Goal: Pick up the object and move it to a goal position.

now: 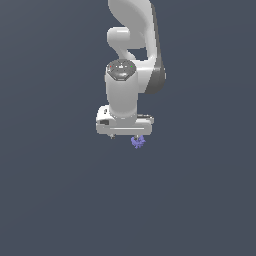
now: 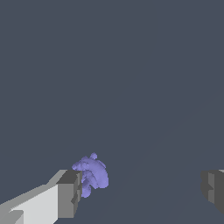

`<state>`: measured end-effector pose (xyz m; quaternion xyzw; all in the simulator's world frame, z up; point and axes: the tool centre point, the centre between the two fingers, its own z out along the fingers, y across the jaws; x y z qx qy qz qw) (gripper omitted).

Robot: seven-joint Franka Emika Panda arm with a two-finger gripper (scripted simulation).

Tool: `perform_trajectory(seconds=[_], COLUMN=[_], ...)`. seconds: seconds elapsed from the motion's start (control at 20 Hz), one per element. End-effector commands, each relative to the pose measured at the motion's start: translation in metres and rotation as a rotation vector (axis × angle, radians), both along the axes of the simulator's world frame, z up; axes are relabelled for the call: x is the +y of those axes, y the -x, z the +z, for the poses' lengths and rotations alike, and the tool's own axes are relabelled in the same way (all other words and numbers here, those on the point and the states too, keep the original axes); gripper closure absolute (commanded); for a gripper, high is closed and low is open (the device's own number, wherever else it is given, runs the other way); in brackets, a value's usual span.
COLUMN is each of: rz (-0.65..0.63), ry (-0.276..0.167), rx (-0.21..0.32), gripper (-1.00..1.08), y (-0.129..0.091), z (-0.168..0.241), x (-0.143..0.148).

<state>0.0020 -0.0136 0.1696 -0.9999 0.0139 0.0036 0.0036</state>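
1 violet-blue lump (image 2: 91, 175), 1 tool (image 2: 142, 190), 1 arm (image 1: 131, 55).

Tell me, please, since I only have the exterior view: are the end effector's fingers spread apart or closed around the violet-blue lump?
Observer: Spread apart. In the wrist view the end effector stands wide open, one finger near the lump and the other far across.
Operator: Thank you. Does the lump sit centred between them?
Observer: No. The violet-blue lump lies right beside that one finger, leaving a broad gap to the other.
Operator: Is it touching that finger?
Observer: Their outlines meet in the wrist view, but I cannot tell whether there is actual contact.
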Motion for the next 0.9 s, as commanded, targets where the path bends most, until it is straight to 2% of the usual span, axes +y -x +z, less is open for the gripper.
perform_trajectory(seconds=[0.0, 0.5, 0.85], rz=[0.000, -0.090, -0.099], ry=[0.000, -0.003, -0.003], rx=[0.000, 0.014, 0.014], gripper=[-0.92, -0.92, -0.92], y=[0.000, 0.004, 0.004], z=[0.000, -0.004, -0.005], x=[0.000, -0.031, -0.028])
